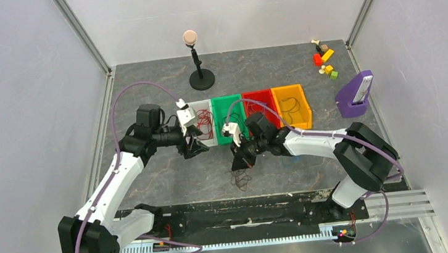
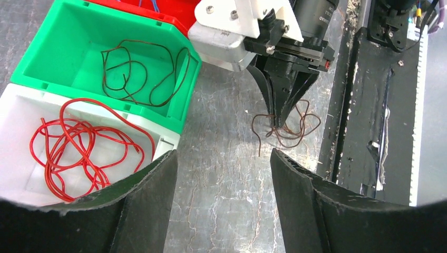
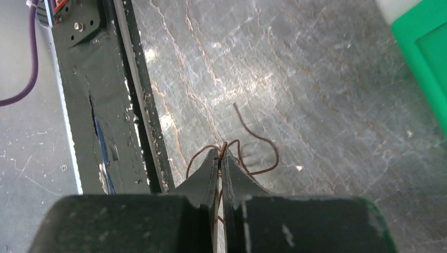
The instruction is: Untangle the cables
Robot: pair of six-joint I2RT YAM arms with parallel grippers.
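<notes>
A small clump of thin brown cables (image 1: 239, 178) lies on the grey table in front of the bins. My right gripper (image 1: 240, 163) is shut on a loop of this clump (image 3: 256, 141); its closed tips (image 3: 221, 152) pinch the wire just above the table. The left wrist view also shows it (image 2: 282, 120) over the clump (image 2: 295, 129). My left gripper (image 2: 224, 158) is open and empty, well above bare table beside the white bin (image 2: 11, 118). That bin holds red cables (image 2: 74, 143). The green bin (image 2: 39, 52) holds one dark brown cable (image 2: 142, 74).
Four bins stand in a row: white (image 1: 202, 102), green (image 1: 226, 97), red (image 1: 257, 92), orange (image 1: 286, 87). A black stand with a pink ball (image 1: 191, 38) is behind them. A purple holder (image 1: 355, 96) and small coloured blocks (image 1: 324, 58) sit far right. A black rail (image 1: 236, 215) runs along the near edge.
</notes>
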